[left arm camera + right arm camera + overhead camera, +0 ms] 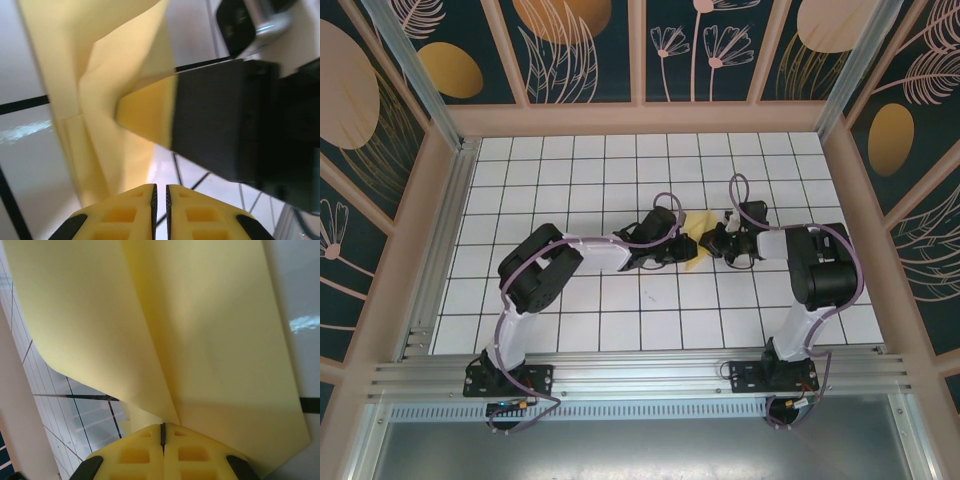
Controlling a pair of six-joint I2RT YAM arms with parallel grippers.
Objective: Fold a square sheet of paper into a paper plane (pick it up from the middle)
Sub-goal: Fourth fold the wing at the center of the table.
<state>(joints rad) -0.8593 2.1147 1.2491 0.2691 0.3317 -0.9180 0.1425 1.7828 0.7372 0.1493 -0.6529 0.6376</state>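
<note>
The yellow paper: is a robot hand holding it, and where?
The right gripper pinches the paper at a folded edge. The left gripper is shut beside it; its hold cannot be told.

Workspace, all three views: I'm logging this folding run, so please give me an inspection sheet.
Surface: white table with black grid lines.
Job's things: pale yellow sheet of paper, partly folded, between the grippers at mid-table.
Clutter: nothing seen.
Grippers: right gripper shut on the sheet's fold; left gripper shut, its hold on the paper unclear.
Cables: purple cables loop above both wrists.
Surroundings: wooden frame with floral panels; aluminium rail carries the arm bases.
</note>
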